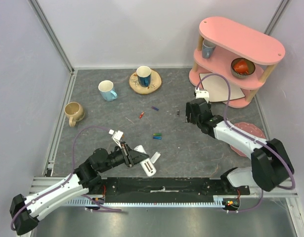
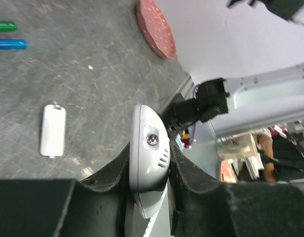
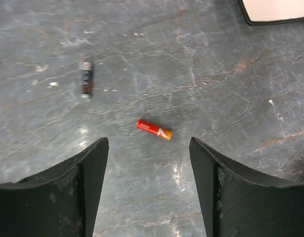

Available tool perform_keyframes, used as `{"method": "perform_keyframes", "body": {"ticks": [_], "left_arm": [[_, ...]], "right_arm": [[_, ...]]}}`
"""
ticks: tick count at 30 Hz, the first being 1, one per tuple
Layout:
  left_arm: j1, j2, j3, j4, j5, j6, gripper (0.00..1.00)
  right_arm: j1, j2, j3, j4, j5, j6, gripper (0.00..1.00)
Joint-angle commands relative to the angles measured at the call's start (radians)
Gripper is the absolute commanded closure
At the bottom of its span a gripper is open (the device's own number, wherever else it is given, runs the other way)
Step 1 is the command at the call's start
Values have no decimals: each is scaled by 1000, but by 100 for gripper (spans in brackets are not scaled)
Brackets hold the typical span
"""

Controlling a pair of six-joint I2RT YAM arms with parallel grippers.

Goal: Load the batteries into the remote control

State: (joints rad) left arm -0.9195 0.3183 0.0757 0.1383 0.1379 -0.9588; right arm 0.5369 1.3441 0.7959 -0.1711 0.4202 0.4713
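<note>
Pinching remote control (image 2: 151, 133) in left tool (image 2: 150, 153) at near edge of tabletop (image 1: 181, 148), with right tool (image 3: 148, 143) spread above red battery (image 3: 154, 129) lying loose. Light, hard, slick, likely to roll: grip across its middle

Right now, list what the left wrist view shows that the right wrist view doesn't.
Left wrist only: the remote control clamped in the left end effector, a white battery cover, a green battery, a blue battery. Right wrist only: a red battery and a dark battery ahead of the open right end effector. Both: the grey tabletop.
</note>
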Motion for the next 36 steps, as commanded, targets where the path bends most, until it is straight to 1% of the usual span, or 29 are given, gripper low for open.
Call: {"method": "perform_keyframes", "body": {"ticks": [1, 5, 7, 10, 12, 19, 24, 26, 30, 31, 36], "left_arm": [[4, 12, 48, 172, 123, 22, 98], [5, -5, 96, 127, 103, 80, 98], [7, 10, 104, 130, 137, 115, 98], [7, 22, 85, 191, 210, 120, 98], [8, 18, 50, 242, 245, 108, 98], [10, 39, 26, 280, 244, 114, 98], [8, 44, 15, 274, 175, 98, 98], [8, 42, 24, 238, 126, 109, 98], [8, 71, 61, 178, 95, 160, 98], [10, 74, 62, 178, 94, 152, 98], [10, 41, 15, 201, 55, 106, 98]], "right_arm": [[-49, 101, 34, 22, -20, -8, 26], [-54, 141, 11, 94, -55, 50, 26], [-52, 156, 5, 93, -22, 73, 25], [-55, 147, -21, 94, 18, 105, 24], [-54, 110, -59, 120, 22, 122, 23], [-54, 81, -69, 113, 38, 138, 23], [-54, 127, -50, 114, 43, 159, 23], [-54, 158, -34, 122, 22, 185, 23], [-52, 220, -11, 142, 9, 213, 25], [-54, 248, -4, 140, 14, 214, 25], [-54, 280, 15, 143, 34, 227, 27]]}}
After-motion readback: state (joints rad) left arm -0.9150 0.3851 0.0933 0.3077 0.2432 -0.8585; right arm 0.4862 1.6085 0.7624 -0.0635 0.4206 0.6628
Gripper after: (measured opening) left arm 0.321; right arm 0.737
